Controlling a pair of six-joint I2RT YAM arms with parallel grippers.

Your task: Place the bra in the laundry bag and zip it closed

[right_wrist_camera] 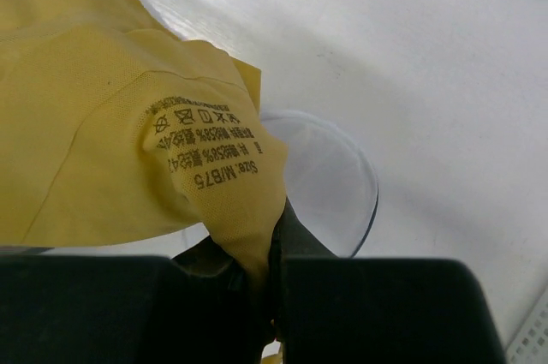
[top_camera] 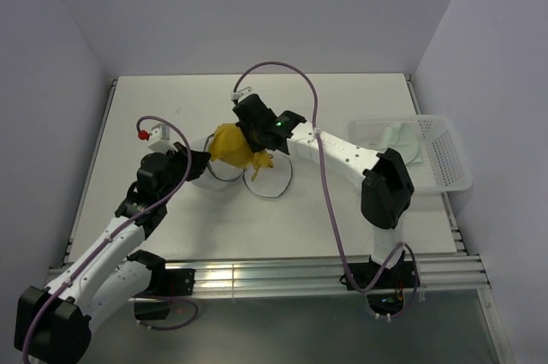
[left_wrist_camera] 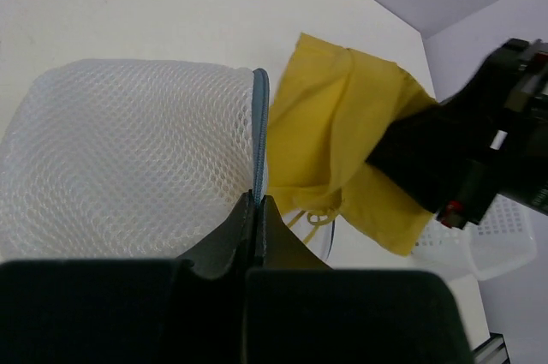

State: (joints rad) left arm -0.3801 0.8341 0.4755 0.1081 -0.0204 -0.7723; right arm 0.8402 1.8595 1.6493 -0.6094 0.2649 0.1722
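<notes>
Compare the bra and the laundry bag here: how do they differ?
The bra is opaque yellow cloth; the laundry bag is translucent white mesh with a grey zipper rim. The bra is bunched and creased in the right claw; the laundry bag forms a rounded dome, pinched at its rim by the left claw. Shared: each is gripped by one shut claw.

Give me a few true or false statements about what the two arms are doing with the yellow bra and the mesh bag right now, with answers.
1. The right gripper is shut on the yellow bra. True.
2. The left gripper is open, clear of the laundry bag. False: it is shut on the bag's zipper rim.
3. The bra is fully inside the bag. False: it hangs from the right gripper, outside the bag.
4. A white basket stands on the table's right side. True.
5. The bag is zipped closed. False: it is open.
</notes>
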